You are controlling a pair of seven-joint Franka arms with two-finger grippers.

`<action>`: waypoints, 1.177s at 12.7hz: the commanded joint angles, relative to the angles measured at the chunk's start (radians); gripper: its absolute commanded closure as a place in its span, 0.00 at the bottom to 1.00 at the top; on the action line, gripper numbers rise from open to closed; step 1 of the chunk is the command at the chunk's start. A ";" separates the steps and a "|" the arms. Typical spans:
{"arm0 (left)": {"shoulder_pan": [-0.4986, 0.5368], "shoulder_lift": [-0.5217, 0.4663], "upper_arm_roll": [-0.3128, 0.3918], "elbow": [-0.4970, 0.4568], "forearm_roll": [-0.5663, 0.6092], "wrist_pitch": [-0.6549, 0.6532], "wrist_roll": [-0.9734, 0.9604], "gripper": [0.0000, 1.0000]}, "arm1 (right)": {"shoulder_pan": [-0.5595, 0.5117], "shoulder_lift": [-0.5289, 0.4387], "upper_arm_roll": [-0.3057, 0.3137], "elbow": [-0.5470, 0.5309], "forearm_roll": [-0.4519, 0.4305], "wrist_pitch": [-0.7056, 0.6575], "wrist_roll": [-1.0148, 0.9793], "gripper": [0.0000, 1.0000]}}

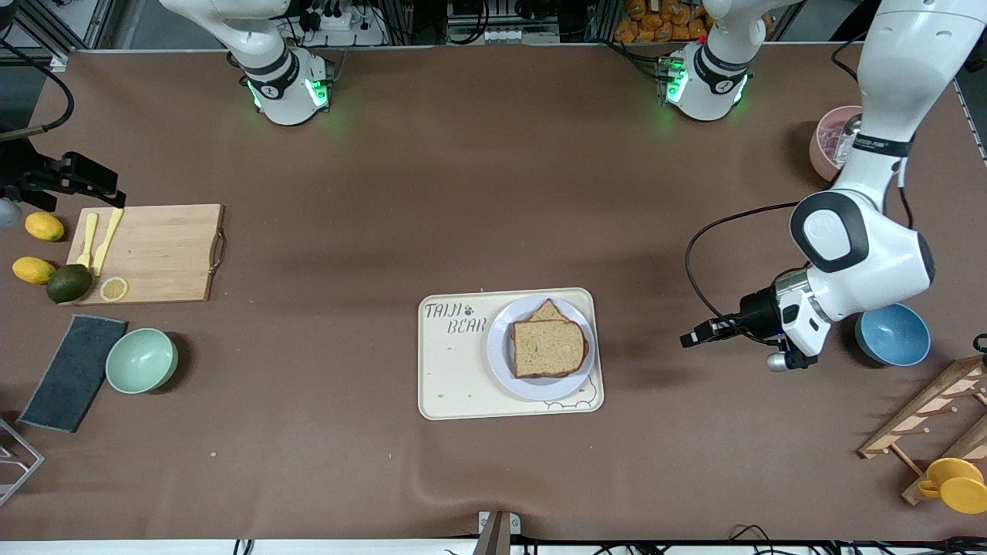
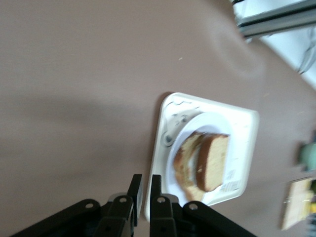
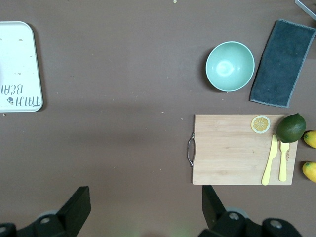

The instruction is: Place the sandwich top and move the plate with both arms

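Note:
The sandwich top (image 1: 549,347), a plain brown slice, lies flat on another slice on the round pale plate (image 1: 500,339). The plate sits on the cream bear tray (image 1: 455,378) at the table's middle. My left gripper (image 1: 690,338) hovers low over bare table beside the tray, toward the left arm's end, fingers together and empty. In the left wrist view the gripper (image 2: 146,183) points at the tray (image 2: 242,128), plate (image 2: 197,123) and sandwich top (image 2: 213,160). My right gripper (image 3: 143,192) is open and empty, high over the table, at the left edge of the front view; the arm waits.
A wooden cutting board (image 1: 154,250) with yellow cutlery, a lemon slice and a green fruit, a mint bowl (image 1: 141,360) and a dark cloth (image 1: 73,372) lie at the right arm's end. A blue bowl (image 1: 894,333), pink bowl (image 1: 833,139) and wooden rack (image 1: 925,416) lie at the left arm's end.

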 commanded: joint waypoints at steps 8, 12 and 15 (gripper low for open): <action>-0.043 -0.126 -0.073 0.315 0.666 -0.591 -0.331 0.00 | -0.009 -0.006 0.003 -0.009 0.001 0.010 -0.009 0.00; -0.036 -0.252 -0.069 0.322 0.786 -0.641 -0.324 0.00 | -0.007 -0.004 0.003 -0.009 0.001 0.010 -0.007 0.00; -0.010 -0.327 -0.064 0.326 0.773 -0.662 -0.327 0.00 | -0.007 -0.002 0.003 -0.011 0.001 0.010 -0.007 0.00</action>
